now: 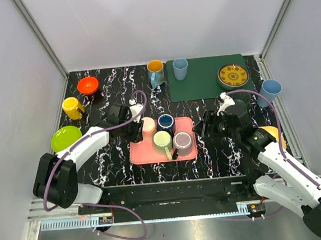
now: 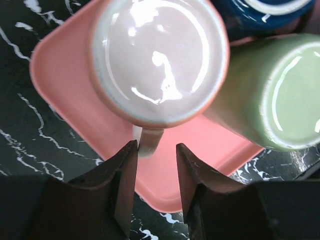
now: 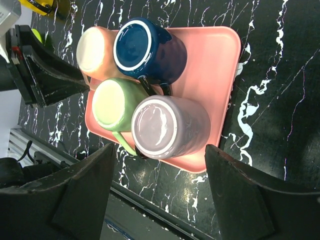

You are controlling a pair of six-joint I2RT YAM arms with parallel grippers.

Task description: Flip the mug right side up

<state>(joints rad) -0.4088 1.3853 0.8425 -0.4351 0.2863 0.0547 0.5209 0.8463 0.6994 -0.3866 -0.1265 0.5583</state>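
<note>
A glossy red bowl (image 1: 87, 85), a yellow mug (image 1: 72, 108) and a lime-green plate (image 1: 66, 138) sit at the left — a dark green mat (image 1: 200, 88) holds a pale blue tumbler (image 1: 180, 69) and a yellow-patterned plate (image 1: 233, 75).

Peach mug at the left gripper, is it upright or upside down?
Upside down. The peach mug shows its closed, glossy base facing up, with no opening visible, as it stands on the tray.
</note>
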